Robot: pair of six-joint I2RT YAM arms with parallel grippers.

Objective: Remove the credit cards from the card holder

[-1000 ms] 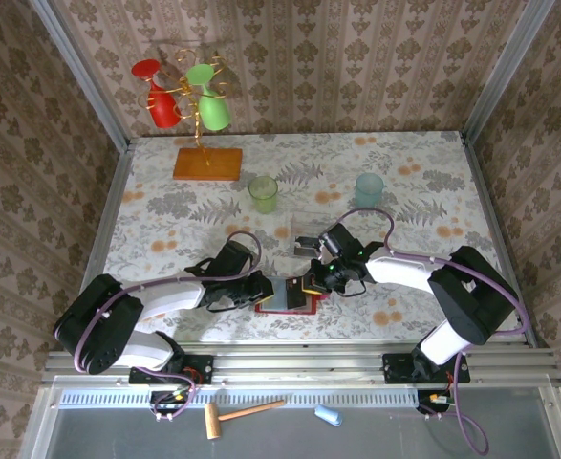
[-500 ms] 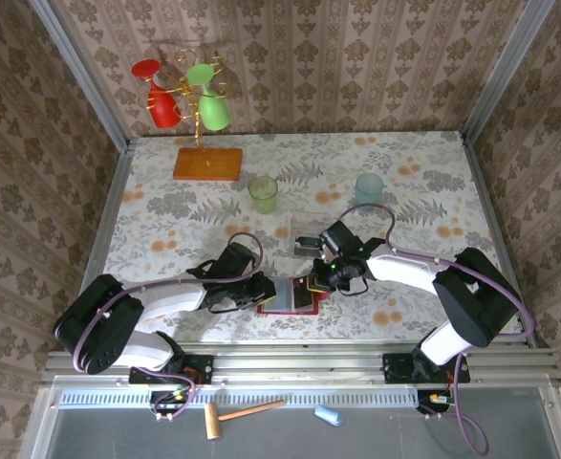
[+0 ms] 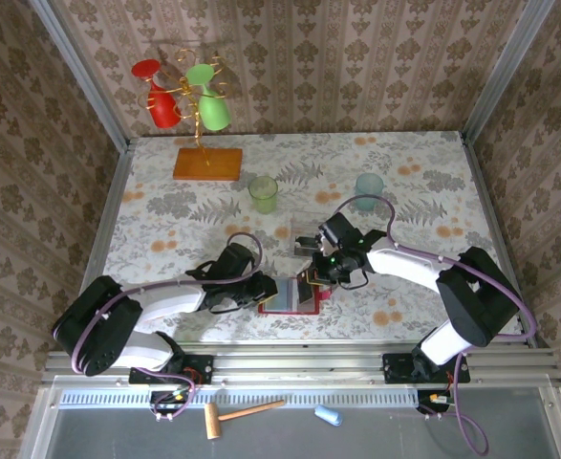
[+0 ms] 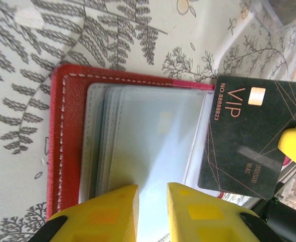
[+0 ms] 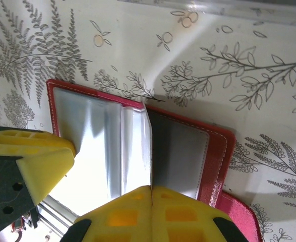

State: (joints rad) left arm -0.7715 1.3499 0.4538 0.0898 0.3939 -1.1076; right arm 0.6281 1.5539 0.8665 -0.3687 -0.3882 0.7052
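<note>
In the top view the left gripper lay low over the left end of the open card holder. The holder was near the front edge of the tabletop, and the gripper covered only its upper left corner. In the left wrist view its two yellow fingers stood with a narrow gap above the cloudy plastic sleeves. We could not tell if they pinched a sleeve or only rested there, because the bottom of the picture cut them off. Through the sleeves we saw only pale shapes, so we could not tell what cards were inside. Right of the sleeves the dark card, marked VIP, stuck out past the holder's edge. Its small print was too fine to read, and a yellow finger hid part of its right edge. The right gripper was closed on this card, which we saw edge-on in its own view.
</note>
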